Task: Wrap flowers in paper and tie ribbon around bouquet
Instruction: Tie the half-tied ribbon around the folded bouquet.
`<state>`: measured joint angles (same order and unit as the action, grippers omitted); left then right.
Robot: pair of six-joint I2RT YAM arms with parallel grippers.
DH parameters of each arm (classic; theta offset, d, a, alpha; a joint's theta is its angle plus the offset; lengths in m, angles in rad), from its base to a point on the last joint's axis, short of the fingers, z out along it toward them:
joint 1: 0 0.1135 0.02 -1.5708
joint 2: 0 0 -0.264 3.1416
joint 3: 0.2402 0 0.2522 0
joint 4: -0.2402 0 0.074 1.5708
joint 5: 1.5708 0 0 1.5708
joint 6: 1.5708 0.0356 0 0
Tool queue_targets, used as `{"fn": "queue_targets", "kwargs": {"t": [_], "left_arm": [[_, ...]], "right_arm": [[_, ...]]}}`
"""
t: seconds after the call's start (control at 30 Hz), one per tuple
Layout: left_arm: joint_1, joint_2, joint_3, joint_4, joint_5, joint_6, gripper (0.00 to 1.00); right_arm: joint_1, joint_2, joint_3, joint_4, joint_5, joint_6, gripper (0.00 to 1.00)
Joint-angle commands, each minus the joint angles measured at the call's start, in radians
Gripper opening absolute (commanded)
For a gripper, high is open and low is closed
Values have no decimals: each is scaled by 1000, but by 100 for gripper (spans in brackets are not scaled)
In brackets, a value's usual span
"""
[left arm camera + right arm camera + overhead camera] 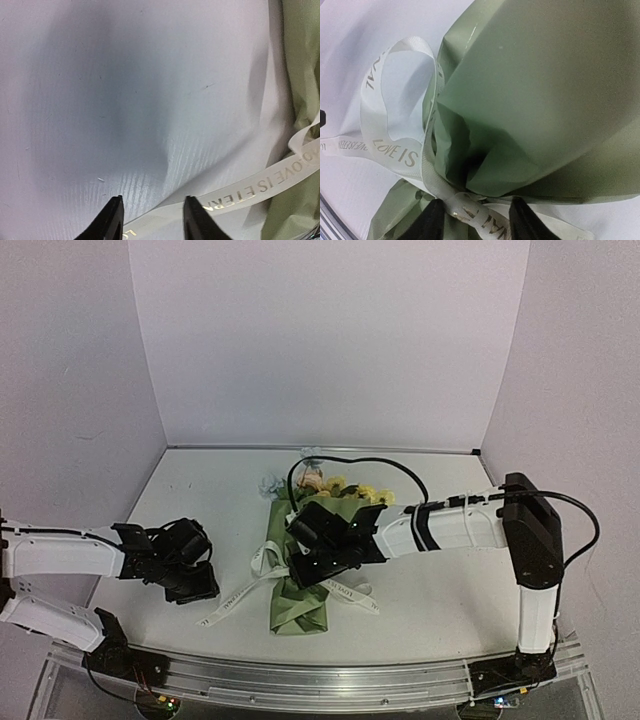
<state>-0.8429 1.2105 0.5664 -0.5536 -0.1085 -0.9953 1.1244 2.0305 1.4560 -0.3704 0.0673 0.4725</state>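
Observation:
The bouquet [300, 605] lies mid-table, a cone of olive-green paper [545, 90] with the flowers [340, 487] at its far end. The cream ribbon [232, 598] circles its narrow waist, and lettered tails trail left and right. My right gripper [305, 568] sits over the waist. In the right wrist view this gripper [476, 220] is open, with the ribbon's [395, 150] knot between its fingers. My left gripper [205, 590] is left of the bouquet. Seen from the left wrist, it [152, 215] is open over a ribbon tail [250, 192] flat on the table, beside the paper [300, 60].
The white table [450, 590] is enclosed by white walls at the back and on both sides. An aluminium rail [330, 680] runs along the near edge. A black cable [380, 465] arcs above the flowers from the right arm.

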Motion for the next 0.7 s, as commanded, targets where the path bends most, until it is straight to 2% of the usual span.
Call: {"fn": "queue_targets", "kwargs": {"t": [0.0, 0.1, 0.2, 0.33, 0.43, 0.67], "left_arm": [[5, -109, 55, 1, -40, 63, 49], [7, -132, 134, 33, -48, 164, 56], [21, -47, 221, 82, -15, 264, 60], [78, 112, 307, 171, 93, 350, 60], [119, 211, 363, 192, 191, 401, 61], [164, 322, 420, 212, 356, 511, 64]], "right_arm": [[2, -128, -13, -23, 31, 10, 60], [-4, -198, -35, -39, 63, 26, 72], [-39, -268, -99, -57, 71, 93, 75], [-100, -358, -230, -81, 81, 194, 68], [-112, -403, -326, -92, 92, 222, 66], [-126, -401, -476, -93, 58, 261, 58]]}}
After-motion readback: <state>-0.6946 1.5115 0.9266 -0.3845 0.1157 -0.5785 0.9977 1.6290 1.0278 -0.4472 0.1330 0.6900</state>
